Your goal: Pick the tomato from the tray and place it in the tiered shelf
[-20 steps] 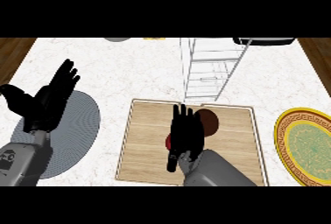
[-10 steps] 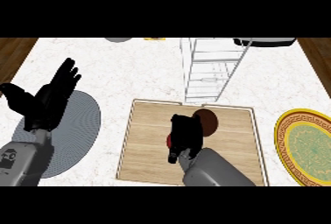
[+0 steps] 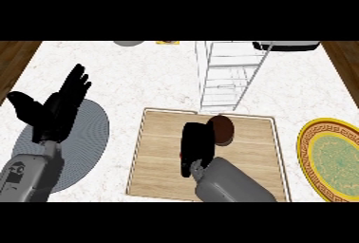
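My right hand (image 3: 198, 146) is over the middle of the wooden tray (image 3: 160, 159), with its fingers curled down round the tomato. The tomato (image 3: 182, 154) is almost hidden; only a sliver of red shows at the hand's left edge. The white wire tiered shelf (image 3: 231, 78) stands just beyond the tray's far edge, apart from the hand. At the left, my left hand (image 3: 56, 107) rests open with its fingers up, above a grey plate (image 3: 88, 142).
A brown round object (image 3: 223, 129) lies on the tray just right of my right hand. A yellow patterned plate (image 3: 335, 159) sits at the right edge. A grey item (image 3: 127, 42), a yellow item (image 3: 167, 42) and a black-and-white appliance (image 3: 284, 46) line the counter's back.
My right hand's fingers, straight over the tomato a second ago, have curled down round it and now hide most of it. The left hand has moved slightly to the right.
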### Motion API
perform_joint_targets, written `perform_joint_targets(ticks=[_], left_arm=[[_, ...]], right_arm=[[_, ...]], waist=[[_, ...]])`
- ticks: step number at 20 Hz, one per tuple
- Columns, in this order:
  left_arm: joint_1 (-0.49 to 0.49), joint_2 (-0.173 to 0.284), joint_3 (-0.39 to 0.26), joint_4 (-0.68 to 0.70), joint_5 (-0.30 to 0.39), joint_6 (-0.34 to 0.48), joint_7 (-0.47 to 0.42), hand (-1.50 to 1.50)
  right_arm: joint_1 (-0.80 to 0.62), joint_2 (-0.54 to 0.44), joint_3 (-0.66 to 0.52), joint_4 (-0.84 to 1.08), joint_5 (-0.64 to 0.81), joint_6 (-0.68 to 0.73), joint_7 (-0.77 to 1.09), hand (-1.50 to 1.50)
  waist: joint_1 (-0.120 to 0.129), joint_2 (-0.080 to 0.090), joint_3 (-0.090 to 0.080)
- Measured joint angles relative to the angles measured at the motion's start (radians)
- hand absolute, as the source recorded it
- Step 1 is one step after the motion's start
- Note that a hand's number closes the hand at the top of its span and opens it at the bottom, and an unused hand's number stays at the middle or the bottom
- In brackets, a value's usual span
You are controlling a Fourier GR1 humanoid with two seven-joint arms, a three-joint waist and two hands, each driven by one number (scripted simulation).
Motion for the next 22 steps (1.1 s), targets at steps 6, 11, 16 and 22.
perform_joint_targets(ticks=[6,11,16,22], left_arm=[[-0.04,-0.021,-0.034,-0.002,-0.008,-0.028,0.001,0.0],[-0.084,-0.041,-0.064,0.009,-0.012,-0.045,0.01,0.0],[-0.105,-0.046,-0.072,0.019,-0.014,-0.052,0.019,0.0],[-0.106,-0.057,-0.075,0.036,-0.023,-0.04,0.02,0.0]], right_arm=[[-0.189,0.0,0.035,0.114,-0.116,-0.071,0.006,1.5],[-0.324,0.003,0.012,0.175,-0.174,-0.131,0.0,1.5],[-0.448,0.003,-0.041,0.182,-0.167,-0.285,-0.014,1.5],[-0.621,0.002,-0.087,0.223,-0.089,-0.433,0.002,1.5]], waist=[[0.086,0.028,0.002],[0.144,0.044,0.003],[0.162,0.04,0.003],[0.152,0.028,0.0]])
